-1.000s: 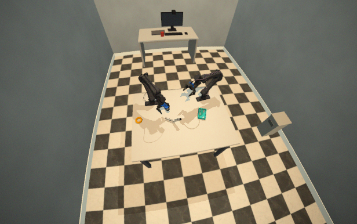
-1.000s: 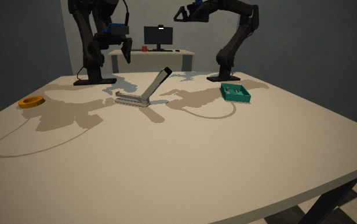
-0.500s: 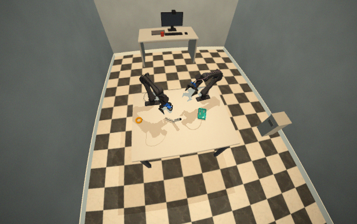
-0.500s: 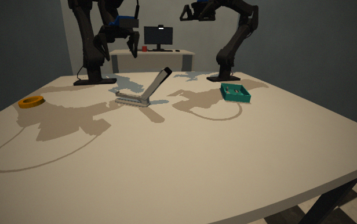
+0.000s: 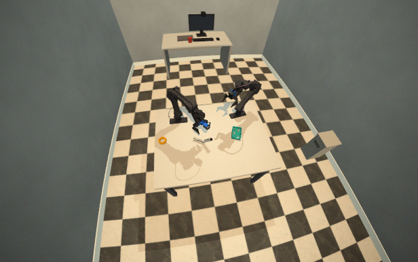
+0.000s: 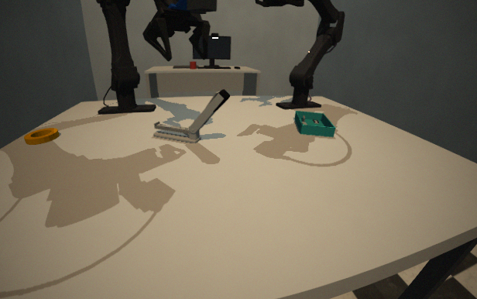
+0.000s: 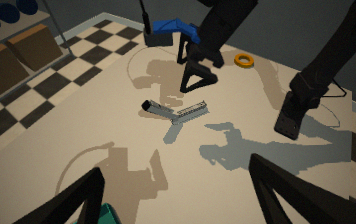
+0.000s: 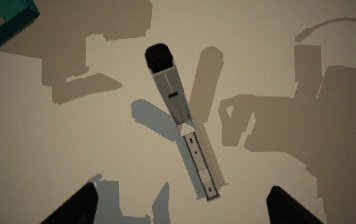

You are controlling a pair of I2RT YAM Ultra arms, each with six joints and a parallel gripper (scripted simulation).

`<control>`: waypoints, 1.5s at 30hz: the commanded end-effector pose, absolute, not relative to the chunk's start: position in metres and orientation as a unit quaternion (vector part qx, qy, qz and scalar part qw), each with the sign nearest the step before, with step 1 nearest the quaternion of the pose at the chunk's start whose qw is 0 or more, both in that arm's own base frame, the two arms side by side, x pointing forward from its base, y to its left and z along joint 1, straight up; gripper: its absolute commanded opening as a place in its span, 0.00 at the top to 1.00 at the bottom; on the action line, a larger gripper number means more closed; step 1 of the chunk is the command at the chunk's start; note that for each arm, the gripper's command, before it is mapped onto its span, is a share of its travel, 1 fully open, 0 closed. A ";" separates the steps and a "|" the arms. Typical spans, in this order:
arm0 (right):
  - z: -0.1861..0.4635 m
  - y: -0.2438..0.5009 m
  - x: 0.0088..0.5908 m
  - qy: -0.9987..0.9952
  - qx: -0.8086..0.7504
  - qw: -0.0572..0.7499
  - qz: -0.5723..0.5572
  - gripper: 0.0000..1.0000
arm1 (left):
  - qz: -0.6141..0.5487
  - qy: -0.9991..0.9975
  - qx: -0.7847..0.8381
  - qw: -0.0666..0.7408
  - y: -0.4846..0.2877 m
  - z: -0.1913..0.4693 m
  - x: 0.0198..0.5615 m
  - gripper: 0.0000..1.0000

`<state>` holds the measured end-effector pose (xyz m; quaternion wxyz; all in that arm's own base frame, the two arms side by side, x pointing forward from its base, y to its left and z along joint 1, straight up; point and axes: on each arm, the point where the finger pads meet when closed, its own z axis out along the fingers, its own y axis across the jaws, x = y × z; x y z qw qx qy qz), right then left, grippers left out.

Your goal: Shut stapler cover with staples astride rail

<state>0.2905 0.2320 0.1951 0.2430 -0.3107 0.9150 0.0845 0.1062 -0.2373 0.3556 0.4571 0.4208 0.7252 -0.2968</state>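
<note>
The grey stapler (image 6: 190,123) lies near the middle of the table with its black-tipped cover (image 6: 211,108) tilted up and open. The rail in its base (image 8: 201,170) is exposed in the right wrist view. My right gripper (image 6: 178,36) hangs open and empty well above the stapler (image 8: 182,125), its finger tips at the lower corners of the right wrist view (image 8: 182,210). My left gripper (image 5: 226,98) is open and empty, raised near its base at the back of the table. It looks down across the table at the stapler (image 7: 175,112). Small grey pieces lie in a teal tray (image 6: 314,123); I cannot tell whether they are staples.
An orange ring (image 6: 41,135) lies near the table's edge, apart from the stapler. The two arm bases (image 6: 125,108) (image 6: 298,104) stand along the back edge. The teal tray (image 5: 237,132) sits in front of the left arm's base.
</note>
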 end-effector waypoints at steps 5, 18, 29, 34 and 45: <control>0.220 0.248 0.298 0.904 -0.318 0.267 0.099 0.00 | -0.308 0.717 0.408 0.474 -0.230 0.375 0.107 0.00; 0.214 0.244 0.295 0.906 -0.328 0.252 0.094 0.23 | -0.304 0.720 0.414 0.467 -0.233 0.368 0.106 0.00; 0.187 0.251 0.302 0.889 -0.432 0.139 0.063 0.50 | -0.304 0.720 0.414 0.467 -0.233 0.368 0.106 0.00; 0.177 0.262 0.315 0.877 -0.467 0.097 0.052 0.50 | -0.304 0.720 0.414 0.467 -0.233 0.368 0.106 0.00; 0.166 0.279 0.330 0.861 -0.502 0.066 0.039 0.50 | -0.304 0.720 0.414 0.467 -0.233 0.368 0.106 0.00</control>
